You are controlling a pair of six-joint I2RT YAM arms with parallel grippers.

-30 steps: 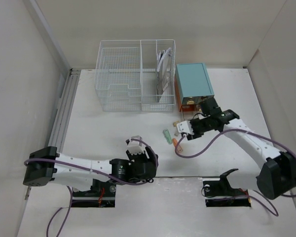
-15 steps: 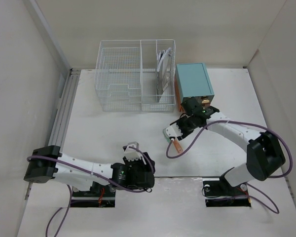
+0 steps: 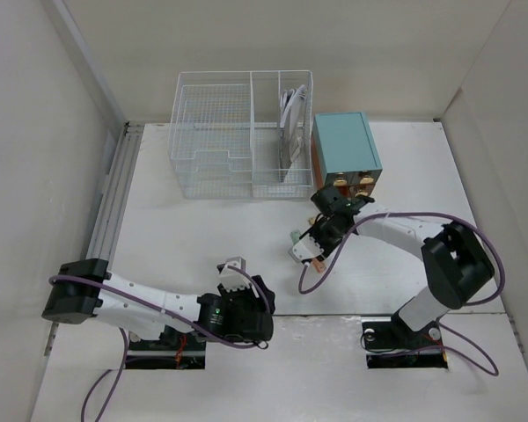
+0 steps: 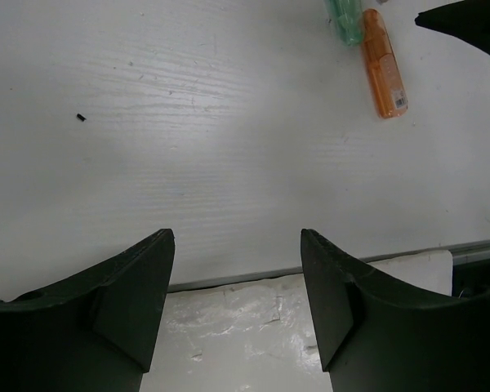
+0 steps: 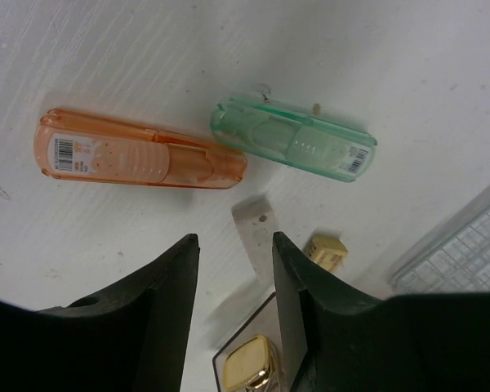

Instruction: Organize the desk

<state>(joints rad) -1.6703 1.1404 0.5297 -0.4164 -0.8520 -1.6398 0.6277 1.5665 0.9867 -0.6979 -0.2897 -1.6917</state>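
– Desk [image 3: 202,230], that large flat white matte tabletop: where does it sit?
– It fills the floor between the white walls. A ribbed metal rail [image 3: 114,198] runs along its left edge, and both arms are bolted at its near edge.
– What stands on it?
– At the far side there is a white wire basket [image 3: 213,132] with papers [image 3: 290,119] upright in its right compartment. Just right of the basket is a teal box [image 3: 345,148]. Nearer, right of centre, a translucent orange plastic case [image 5: 139,159] and a translucent green plastic case [image 5: 292,147] lie flat just beside each other. Each carries a barcode label.
– And the right gripper [image 5: 235,241]?
– It hangs close above the tabletop right by those two cases. Its jaws are parted and it pinches nothing. A small tan block [image 5: 325,249] lies close by.
– The left gripper [image 4: 237,241]?
– It is low over bare desk, left of centre and toward the near edge. Its jaws are spread and nothing is between them. The two cases lie off to its far right, well apart from it.
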